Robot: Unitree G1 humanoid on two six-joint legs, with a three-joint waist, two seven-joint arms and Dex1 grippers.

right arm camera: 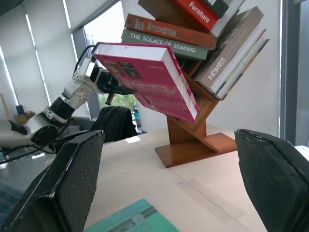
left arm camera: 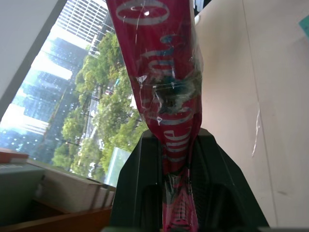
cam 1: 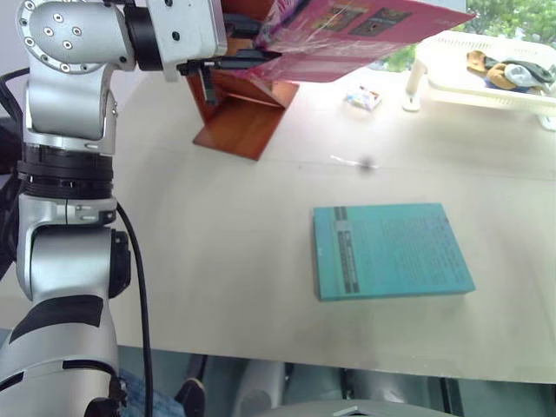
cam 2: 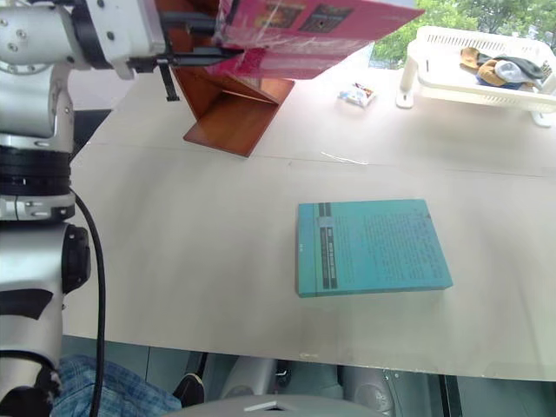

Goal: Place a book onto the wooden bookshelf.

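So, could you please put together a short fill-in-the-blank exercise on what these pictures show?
1. The left end effector is shut on the ____ book.
2. The teal book lies flat on the ____.
3. The right end effector has its jaws ____, with nothing between them.
4. The wooden bookshelf already holds several ____ on its slanted boards.

Missing words: pink; table; open; books

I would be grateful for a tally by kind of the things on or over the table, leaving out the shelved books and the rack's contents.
Books: 2 (pink book in the left hand; teal book flat on the table)
Bookshelf: 1
White rack: 1
Small packet: 1
Total: 5
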